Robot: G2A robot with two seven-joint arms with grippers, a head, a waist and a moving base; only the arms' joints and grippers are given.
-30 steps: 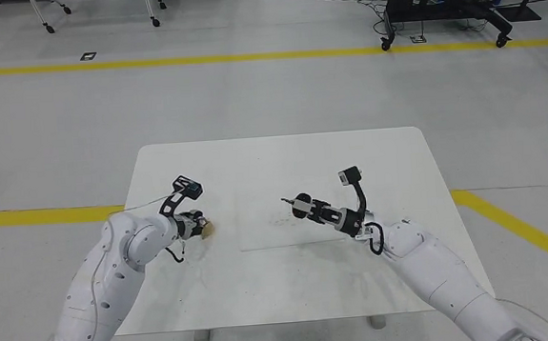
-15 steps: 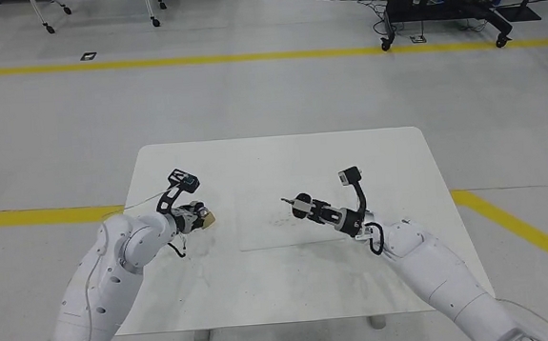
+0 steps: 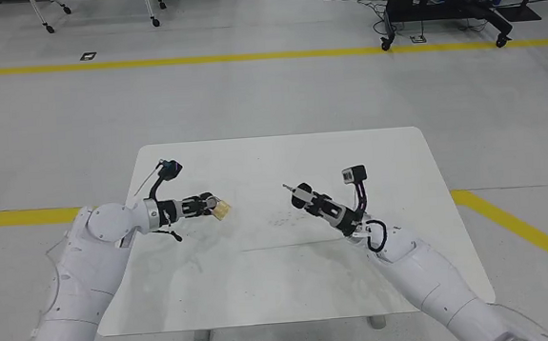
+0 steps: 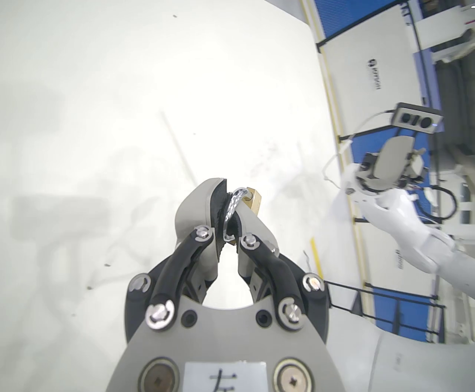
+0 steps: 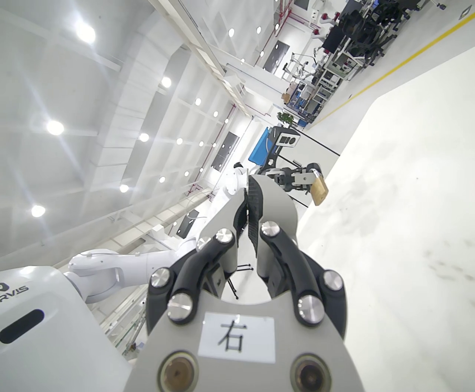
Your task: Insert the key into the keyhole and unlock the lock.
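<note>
Brass padlock and thin metal key, well apart.
Left gripper fingers pinch the padlock's shackle; right gripper fingers clamp the key.

Pale grey glossy floor all around the white rectangular bench, yellow painted stripes crossing it, a black wheeled frame parked far behind.

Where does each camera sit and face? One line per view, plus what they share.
Top view: above the arms, looking down at the table; both arms, left end effector gripping the lock, right end effector with the key.
Left wrist view: on the left wrist, facing across the table toward the right arm; its own fingers show.
Right wrist view: on the right wrist, facing the left arm and ceiling; its own fingers show.
Shared: all three show the lock.
</note>
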